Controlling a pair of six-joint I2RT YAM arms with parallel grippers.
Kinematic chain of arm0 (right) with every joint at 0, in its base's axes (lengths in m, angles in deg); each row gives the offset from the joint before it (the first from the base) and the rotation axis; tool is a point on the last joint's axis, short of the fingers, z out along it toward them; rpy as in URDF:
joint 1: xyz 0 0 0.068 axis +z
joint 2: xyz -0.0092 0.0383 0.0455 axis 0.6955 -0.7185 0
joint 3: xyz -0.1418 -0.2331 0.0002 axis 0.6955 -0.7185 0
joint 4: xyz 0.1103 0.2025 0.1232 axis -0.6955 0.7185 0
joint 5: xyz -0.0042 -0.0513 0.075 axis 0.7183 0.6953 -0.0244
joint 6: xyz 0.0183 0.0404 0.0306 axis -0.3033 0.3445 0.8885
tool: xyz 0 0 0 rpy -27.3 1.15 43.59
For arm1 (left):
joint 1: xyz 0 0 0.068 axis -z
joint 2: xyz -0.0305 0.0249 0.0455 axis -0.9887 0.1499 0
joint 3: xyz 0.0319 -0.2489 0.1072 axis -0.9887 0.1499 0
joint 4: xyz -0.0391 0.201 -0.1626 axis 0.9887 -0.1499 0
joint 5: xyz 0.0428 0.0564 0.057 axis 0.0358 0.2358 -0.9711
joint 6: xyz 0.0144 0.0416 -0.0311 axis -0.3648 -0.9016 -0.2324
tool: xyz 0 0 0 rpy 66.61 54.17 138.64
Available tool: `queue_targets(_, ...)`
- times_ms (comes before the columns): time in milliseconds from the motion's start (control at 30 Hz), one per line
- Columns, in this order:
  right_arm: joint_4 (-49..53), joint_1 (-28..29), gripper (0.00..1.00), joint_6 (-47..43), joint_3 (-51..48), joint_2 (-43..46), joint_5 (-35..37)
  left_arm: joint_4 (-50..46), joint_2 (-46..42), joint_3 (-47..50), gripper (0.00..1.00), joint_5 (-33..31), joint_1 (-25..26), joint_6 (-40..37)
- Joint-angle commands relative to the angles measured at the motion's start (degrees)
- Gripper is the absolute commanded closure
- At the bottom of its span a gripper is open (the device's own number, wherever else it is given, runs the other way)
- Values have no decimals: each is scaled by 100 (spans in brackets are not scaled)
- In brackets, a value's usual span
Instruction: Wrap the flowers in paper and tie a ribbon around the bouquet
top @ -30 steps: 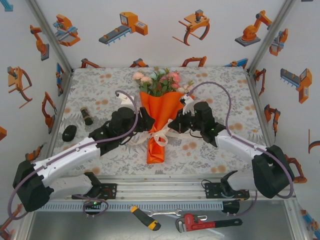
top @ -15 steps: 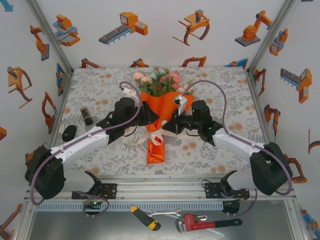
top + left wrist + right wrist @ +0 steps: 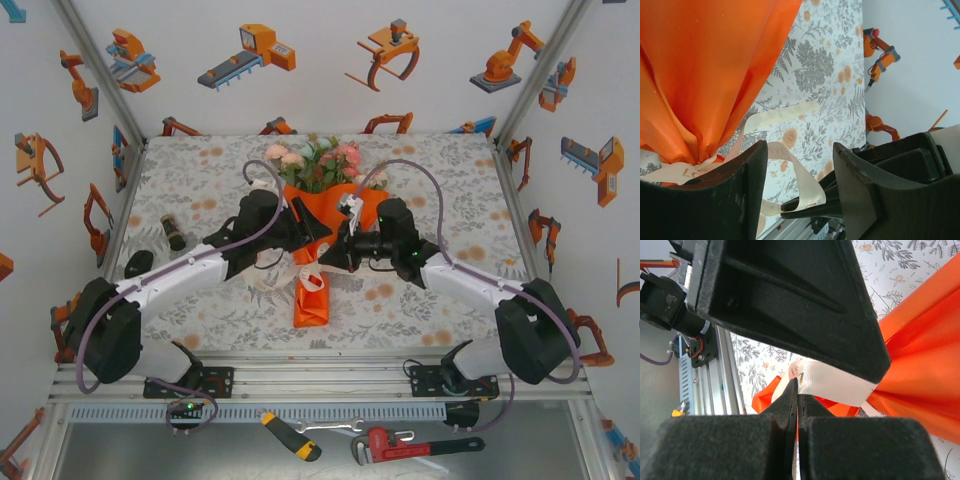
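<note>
The bouquet lies mid-table: pink and white flowers (image 3: 318, 160) at the far end, wrapped in the orange paper (image 3: 312, 302) cone. The cream ribbon (image 3: 312, 278) is knotted round the cone's waist. My right gripper (image 3: 333, 252) is shut on a ribbon (image 3: 837, 382) end, its tips (image 3: 798, 382) pinching it just in front of the paper (image 3: 922, 365). My left gripper (image 3: 312, 232) stands open, and its jaws (image 3: 799, 150) straddle that lifted ribbon (image 3: 802, 177) loop without touching it. The paper (image 3: 710, 65) hangs beside it at upper left.
Two small black objects (image 3: 175, 233) (image 3: 138, 265) lie at the table's left. A screwdriver (image 3: 290, 436) and a red pipe wrench (image 3: 410, 443) rest on the shelf below the front rail. The two grippers are nearly touching over the bouquet's waist.
The left gripper has swung right and down beside the cone. The right gripper has moved left with the ribbon end, bringing it between the left jaws.
</note>
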Motion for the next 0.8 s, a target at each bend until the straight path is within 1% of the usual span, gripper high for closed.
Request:
queue_targets(0,46,36,100,-179,254,-72,-132,-566,81,-242,52,206,0,-119)
queue_targets(133,165,33,100,-169,347,-171,-56,-778,177,-415,60,651,-1,-640)
queue_targets(200,252,35,100,-171,399,-223,-20,-960,242,-557,63,795,9,-807)
queue_targets(267,302,35,100,-161,439,-267,-7,-825,261,-525,64,918,8,-816)
queue_targets(367,335,37,100,-154,459,-320,-9,-562,279,-444,64,1119,12,-712)
queue_targets(533,353,35,100,-171,465,-334,54,-516,297,-425,56,1386,0,-575)
queue_targets(567,369,35,100,-177,461,-325,88,-554,275,-425,53,1401,-1,-559)
queue_targets(667,432,35,100,-212,494,-322,192,-760,213,-441,53,1448,0,-571)
queue_targets(767,411,35,100,-204,512,-322,237,-1186,257,-582,60,1492,-6,-707)
